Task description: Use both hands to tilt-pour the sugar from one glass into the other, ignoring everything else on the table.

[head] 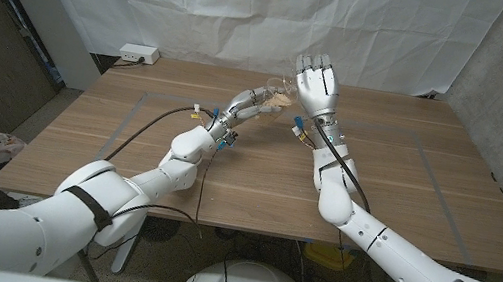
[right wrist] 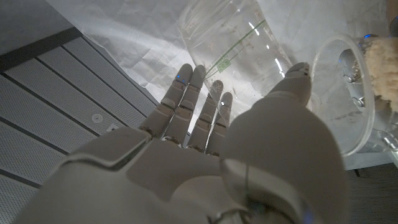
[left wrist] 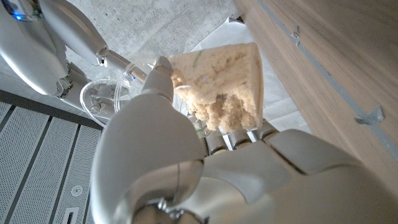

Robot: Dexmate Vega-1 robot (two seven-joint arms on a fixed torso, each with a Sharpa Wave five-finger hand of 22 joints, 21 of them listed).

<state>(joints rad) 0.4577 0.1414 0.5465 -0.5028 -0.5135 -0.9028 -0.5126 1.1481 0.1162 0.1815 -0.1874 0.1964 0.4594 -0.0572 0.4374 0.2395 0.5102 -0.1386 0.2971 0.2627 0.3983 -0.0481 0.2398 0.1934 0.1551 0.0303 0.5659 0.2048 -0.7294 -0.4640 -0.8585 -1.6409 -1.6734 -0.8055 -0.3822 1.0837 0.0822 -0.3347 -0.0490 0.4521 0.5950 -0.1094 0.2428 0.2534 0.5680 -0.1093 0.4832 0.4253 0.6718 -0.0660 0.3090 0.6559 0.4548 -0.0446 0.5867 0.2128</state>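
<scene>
Two glasses meet at table's 12 o'clock | my left hand grips tilted sugar glass | right hand clasps empty glass | pour ending | next: turn empty glass upright

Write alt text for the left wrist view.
The robot's left hand grips a tilted clear glass packed with clumpy brown sugar, its mouth toward a second empty glass. The wooden table runs alongside.

The two hands meet above the far middle of the table. The left hand is at 9 o'clock of the right hand. Between them the empty glass tilts toward the sugar glass.
</scene>
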